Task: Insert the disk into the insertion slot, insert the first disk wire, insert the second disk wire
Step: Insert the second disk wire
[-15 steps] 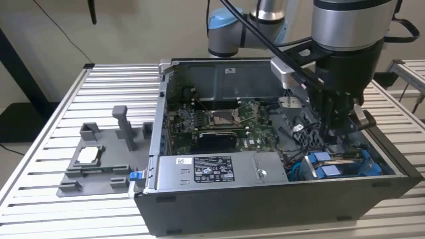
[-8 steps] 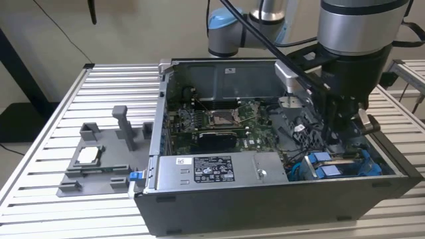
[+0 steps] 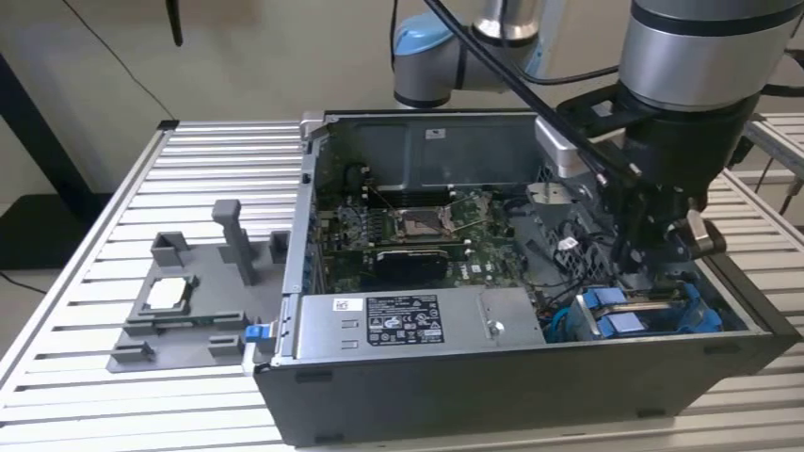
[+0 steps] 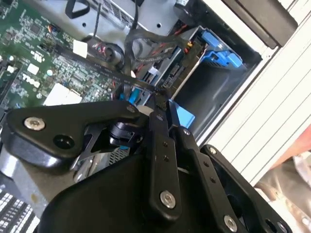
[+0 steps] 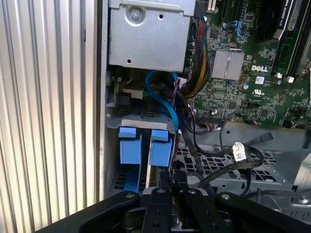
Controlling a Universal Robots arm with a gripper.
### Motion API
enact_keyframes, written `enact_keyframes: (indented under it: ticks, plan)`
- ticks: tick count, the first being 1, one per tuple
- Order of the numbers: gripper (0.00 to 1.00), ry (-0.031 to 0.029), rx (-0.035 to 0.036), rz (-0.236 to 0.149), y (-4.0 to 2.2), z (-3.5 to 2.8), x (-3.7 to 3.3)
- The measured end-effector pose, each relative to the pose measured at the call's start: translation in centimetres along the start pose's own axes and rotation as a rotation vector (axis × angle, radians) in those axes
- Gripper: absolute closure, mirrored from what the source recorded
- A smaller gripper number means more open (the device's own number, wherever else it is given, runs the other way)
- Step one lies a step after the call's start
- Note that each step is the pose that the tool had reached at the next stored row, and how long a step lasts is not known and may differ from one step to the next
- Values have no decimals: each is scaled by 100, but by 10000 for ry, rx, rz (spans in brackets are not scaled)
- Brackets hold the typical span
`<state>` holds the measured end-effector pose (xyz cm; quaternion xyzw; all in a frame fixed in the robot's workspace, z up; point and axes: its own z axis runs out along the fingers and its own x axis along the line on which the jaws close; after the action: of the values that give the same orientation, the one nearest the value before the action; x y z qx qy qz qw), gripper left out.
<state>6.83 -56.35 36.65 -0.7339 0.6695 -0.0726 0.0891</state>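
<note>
Exterior view first: your arm is reaching down into the open computer case (image 3: 528, 377), at the corner on the exterior view's right, and the gripper (image 3: 656, 264) sits low over the drive cage (image 3: 647, 315) with its blue plastic parts. Just beside that, toward the exterior view's left, you've got the silver power-supply box (image 3: 402, 325) along the case's front wall, and the green motherboard (image 3: 427, 231) lies behind it. Out on the slatted table (image 3: 113, 414), right beside the case, a grey fixture (image 3: 188, 301) stands on its own.

Now the second wrist view: your fingers (image 4: 160, 145) are drawn close together around something black at the tips. It looks like a cable end, though you can't tell for sure. A bundle of black wires (image 4: 150, 41) loops across just past the tips.

Over to the first wrist view: the blue carrier tabs (image 5: 145, 145) of the disk (image 5: 150, 174) stand upright in the cage, right ahead of your fingertips. The disk looks seated in there, its metal edge showing between the blue pieces. A blue cable (image 5: 163, 97) curls between the cage and the supply box.
</note>
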Motion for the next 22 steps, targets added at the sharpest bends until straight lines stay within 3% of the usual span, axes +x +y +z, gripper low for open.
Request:
enact_keyframes:
  ticks: [8, 10, 14, 22]
  plan:
    - [84, -81, -688, 28, -200, 58, 41]
    - [84, -102, -803, 34, -245, 71, 56]
    - [84, -129, -899, 43, -298, 95, 86]
    - [84, -81, -902, 324, -304, 166, 95]
